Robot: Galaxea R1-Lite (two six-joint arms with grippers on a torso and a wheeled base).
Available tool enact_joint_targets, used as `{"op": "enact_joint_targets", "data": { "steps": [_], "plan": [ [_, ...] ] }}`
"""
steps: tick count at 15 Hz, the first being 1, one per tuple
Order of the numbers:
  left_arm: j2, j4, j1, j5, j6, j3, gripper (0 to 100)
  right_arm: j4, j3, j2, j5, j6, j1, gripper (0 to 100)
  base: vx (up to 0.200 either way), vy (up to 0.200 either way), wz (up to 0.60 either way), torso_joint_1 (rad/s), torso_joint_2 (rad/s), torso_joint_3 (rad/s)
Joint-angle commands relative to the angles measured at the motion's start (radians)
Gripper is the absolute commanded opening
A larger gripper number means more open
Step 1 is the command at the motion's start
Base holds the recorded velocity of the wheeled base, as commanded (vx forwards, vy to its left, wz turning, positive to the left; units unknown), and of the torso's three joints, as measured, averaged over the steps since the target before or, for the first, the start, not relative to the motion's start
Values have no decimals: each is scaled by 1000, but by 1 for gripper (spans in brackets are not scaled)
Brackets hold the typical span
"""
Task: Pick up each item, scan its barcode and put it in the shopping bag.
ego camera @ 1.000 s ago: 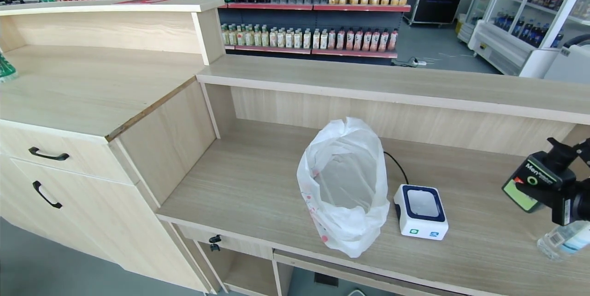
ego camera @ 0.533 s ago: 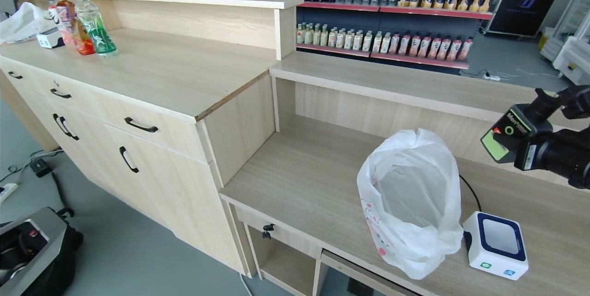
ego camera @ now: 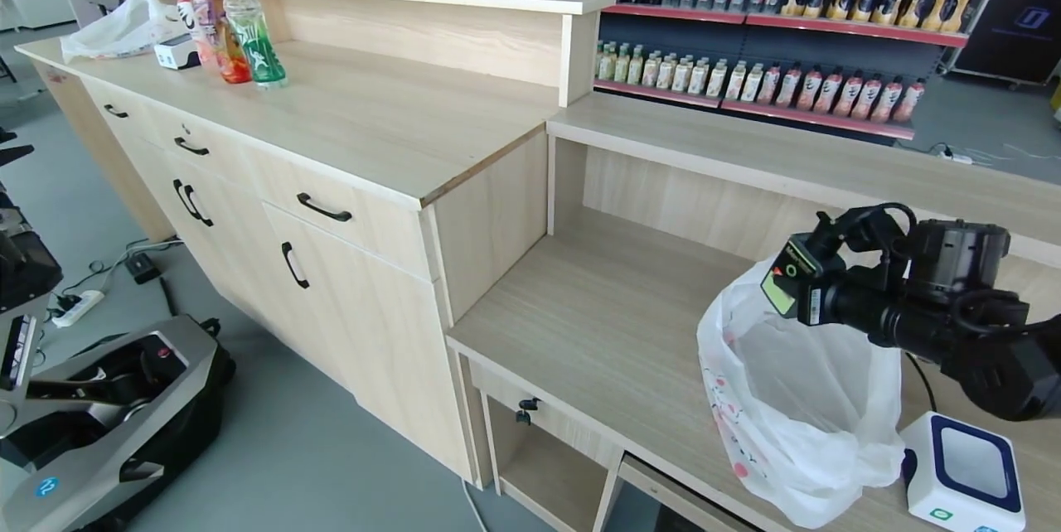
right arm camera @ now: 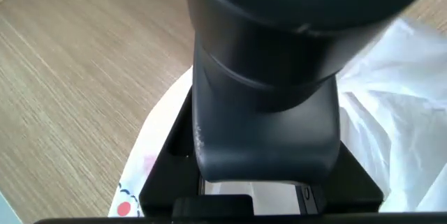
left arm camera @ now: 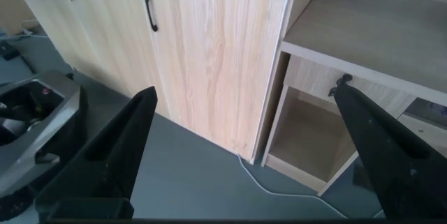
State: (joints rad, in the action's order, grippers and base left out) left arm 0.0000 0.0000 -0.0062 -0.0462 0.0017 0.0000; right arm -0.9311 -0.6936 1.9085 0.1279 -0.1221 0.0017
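The right gripper is clamping a dark box just over the mouth of the bag, near the scanner. The left gripper is hanging spread, holding nothing. The bag is looking empty, so I think most work is remaining; bottles are waiting on the far counter.

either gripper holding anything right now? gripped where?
Right gripper holds a black, green-labelled container above the bag; the grip spot on it cannot be told. Left gripper is open, empty.

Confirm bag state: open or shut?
Open. Bag stands upright, mouth spread wide, inside visible; right tool holds an item above it.
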Motion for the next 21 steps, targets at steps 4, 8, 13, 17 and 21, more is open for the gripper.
{"op": "enact_joint_targets", "data": {
  "steps": [4,8,13,17,21],
  "plan": [
    [2,0,0,0,0,0,100,-37,0,145,-1,-1,-52,0,0,0,0,0,0,0],
    [2,0,0,0,0,0,100,-40,42,175,-2,-2,-71,0,0,0,0,0,0,0],
    [2,0,0,0,0,0,100,-63,26,241,-2,-4,-71,0,0,0,0,0,0,0],
    [2,0,0,0,0,0,100,-112,-15,300,-1,-4,-62,0,0,0,0,0,0,0],
    [2,0,0,0,0,0,100,-166,-58,380,-1,-11,-60,0,0,0,0,0,0,0]
  ]
}}
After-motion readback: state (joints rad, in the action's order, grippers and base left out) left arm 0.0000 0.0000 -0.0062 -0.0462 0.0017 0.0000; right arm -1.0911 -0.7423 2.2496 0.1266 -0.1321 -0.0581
